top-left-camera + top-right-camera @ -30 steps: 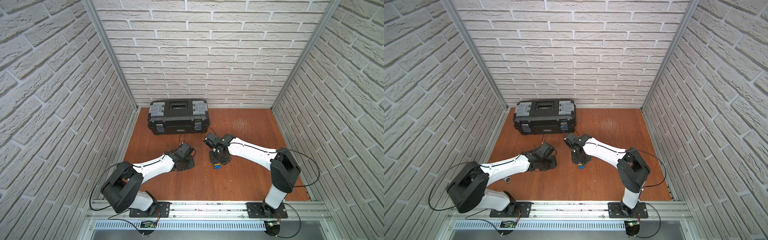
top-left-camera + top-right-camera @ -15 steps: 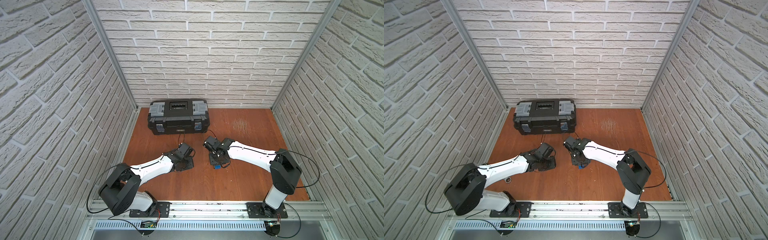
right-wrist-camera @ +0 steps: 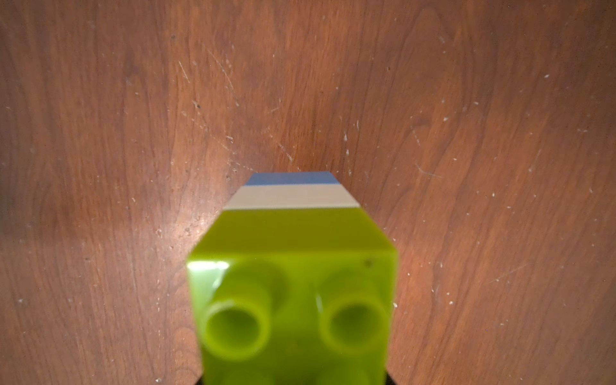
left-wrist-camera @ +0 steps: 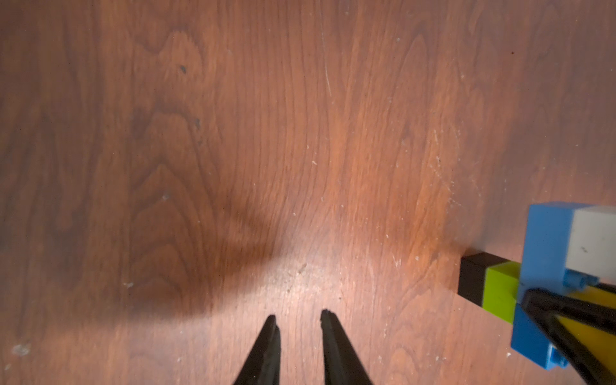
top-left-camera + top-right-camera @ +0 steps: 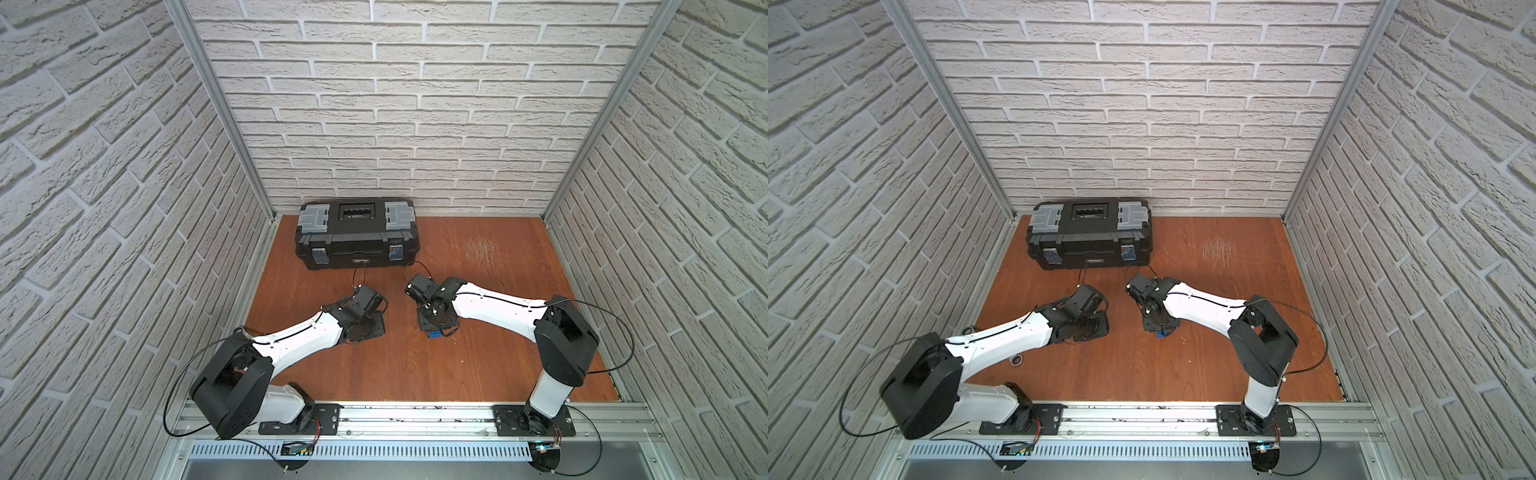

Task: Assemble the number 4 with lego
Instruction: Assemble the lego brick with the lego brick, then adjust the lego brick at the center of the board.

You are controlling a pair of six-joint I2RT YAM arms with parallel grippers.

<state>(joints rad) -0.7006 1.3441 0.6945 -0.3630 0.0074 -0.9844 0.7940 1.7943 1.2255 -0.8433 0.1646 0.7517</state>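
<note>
The wooden table (image 5: 478,365) and the black toolbox (image 5: 356,232) at its far edge are shown whole only in both top views. There the number 4 (image 5: 435,335) is reduced to a speck of blue under the right gripper (image 5: 434,327), near the table's middle.

Its make-up is given by the wrist views alone. In the left wrist view a blue crossbar (image 4: 546,240) is seen, with a white brick (image 4: 593,236) and a yellow brick (image 4: 600,328) on one side, and a lime green brick (image 4: 500,290) then a black brick (image 4: 471,280) on the other. In the right wrist view another green brick (image 3: 293,233), studs toward the camera, is seen stacked on white and blue.

The right gripper is clamped on that end of the figure, one black finger (image 4: 546,308) laid across the yellow. The left gripper (image 4: 298,320) is kept apart from the figure, its jaws parted by a narrow gap with nothing between them.
</note>
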